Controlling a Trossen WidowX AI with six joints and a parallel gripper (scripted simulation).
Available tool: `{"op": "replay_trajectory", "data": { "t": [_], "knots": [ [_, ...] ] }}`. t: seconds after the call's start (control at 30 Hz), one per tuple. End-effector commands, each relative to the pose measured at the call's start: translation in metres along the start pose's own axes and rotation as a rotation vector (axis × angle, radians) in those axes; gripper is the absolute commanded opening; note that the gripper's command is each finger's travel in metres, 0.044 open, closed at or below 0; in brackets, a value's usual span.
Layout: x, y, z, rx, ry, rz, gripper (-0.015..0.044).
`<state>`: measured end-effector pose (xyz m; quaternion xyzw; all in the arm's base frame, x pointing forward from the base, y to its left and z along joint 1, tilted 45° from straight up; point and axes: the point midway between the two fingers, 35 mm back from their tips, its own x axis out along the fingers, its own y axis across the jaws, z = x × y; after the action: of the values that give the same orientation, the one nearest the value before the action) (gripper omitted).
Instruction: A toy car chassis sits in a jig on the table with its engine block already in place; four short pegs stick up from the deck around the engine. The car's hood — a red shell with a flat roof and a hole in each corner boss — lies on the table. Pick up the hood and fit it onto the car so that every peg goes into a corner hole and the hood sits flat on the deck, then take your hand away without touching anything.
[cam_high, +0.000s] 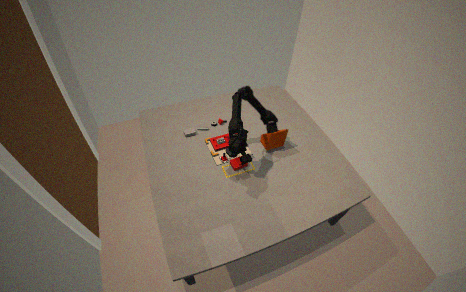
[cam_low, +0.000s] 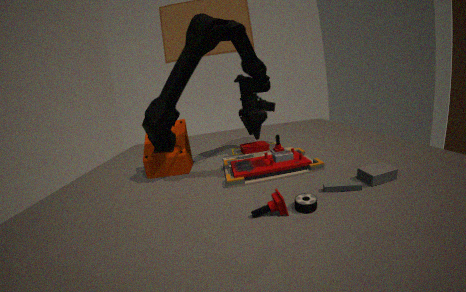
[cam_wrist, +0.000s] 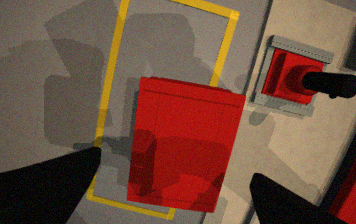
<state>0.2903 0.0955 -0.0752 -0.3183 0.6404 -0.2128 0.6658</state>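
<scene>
The red hood lies roof up, partly inside the yellow outline; its right side overlaps the beige board's edge in the wrist view. My gripper is open and empty, pointing down above the hood, with one fingertip out to each side of it in the wrist view. The red chassis sits in the jig with orange corners. The grey engine block is on its deck. Two red pegs show in the exterior view; the others are unclear.
A red piece with a black handle stands in a grey holder beside the hood. A similar red piece, a wheel, a grey bar and a grey block lie beyond the jig. The orange base block stands to one side of the jig.
</scene>
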Motion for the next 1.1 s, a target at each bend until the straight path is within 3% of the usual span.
{"op": "replay_trajectory", "data": {
  "t": [0.0, 1.07],
  "knots": [
    [0.006, -0.002, -0.003, -0.008, 0.008, -0.007, 0.0440],
    [0.025, -0.003, -0.004, -0.008, 0.008, -0.009, 0.0440]
  ]
}}
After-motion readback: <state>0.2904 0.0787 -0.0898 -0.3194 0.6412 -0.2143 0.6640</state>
